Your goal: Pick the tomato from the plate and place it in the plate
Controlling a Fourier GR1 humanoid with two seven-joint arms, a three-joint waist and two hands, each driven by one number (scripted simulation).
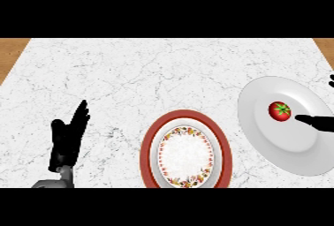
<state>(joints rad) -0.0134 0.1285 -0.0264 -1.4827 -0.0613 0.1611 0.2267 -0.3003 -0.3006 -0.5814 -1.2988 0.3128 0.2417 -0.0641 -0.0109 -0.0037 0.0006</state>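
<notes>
A red tomato (280, 111) with a green stem lies on a plain white plate (274, 141) at the right of the marble counter. My right hand (317, 122) comes in from the right edge over that plate; one black finger points at the tomato, just right of it and not touching, and another fingertip shows higher at the edge. The hand is spread, holding nothing. A red-rimmed plate (187, 150) with a floral band sits at the lower centre, with nothing on it. My left hand (68, 140) rests open at the lower left, fingers up.
The white marble counter (130, 75) stretches wide behind both plates. Brown wood shows at the far left corner (12, 50) and the far right corner.
</notes>
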